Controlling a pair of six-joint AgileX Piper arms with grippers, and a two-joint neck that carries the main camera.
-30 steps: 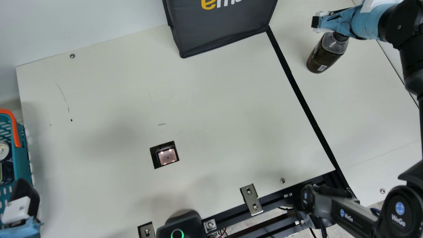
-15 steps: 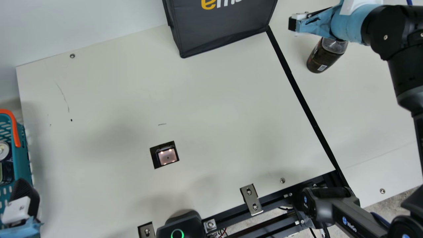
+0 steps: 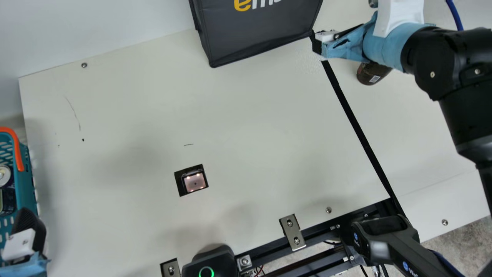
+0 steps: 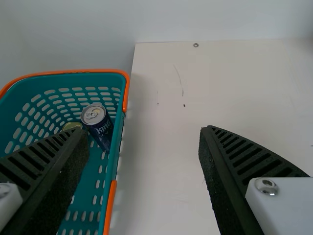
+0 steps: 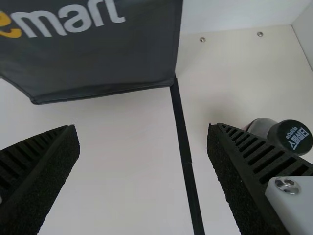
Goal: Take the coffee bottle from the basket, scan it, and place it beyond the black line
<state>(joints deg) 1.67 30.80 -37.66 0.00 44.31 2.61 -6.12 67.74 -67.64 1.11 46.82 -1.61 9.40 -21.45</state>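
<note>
The coffee bottle (image 3: 372, 73) stands on the strip right of the black line (image 3: 359, 132), its upper part hidden by my right arm in the main view. My right gripper (image 3: 318, 44) hangs over the line's far end, left of the bottle. In the right wrist view, that gripper (image 5: 142, 147) is open around nothing, and the bottle's dark cap (image 5: 292, 137) shows beyond one finger. At the lower left is my left gripper (image 3: 30, 234), by the teal basket (image 3: 26, 181). The left wrist view has this gripper (image 4: 144, 147) open, with the basket (image 4: 115, 142) beneath one finger.
A dark bag (image 3: 261, 34) stands at the back, beside the line's far end. The scanner window (image 3: 191, 180) is set in the table's middle. A can (image 4: 102, 126) is inside the basket. Metal brackets (image 3: 293, 232) line the near edge.
My right gripper has moved left from above the bottle, to the line's far end, and its arm now covers more of the bottle. The bottle and my left arm have stayed put.
</note>
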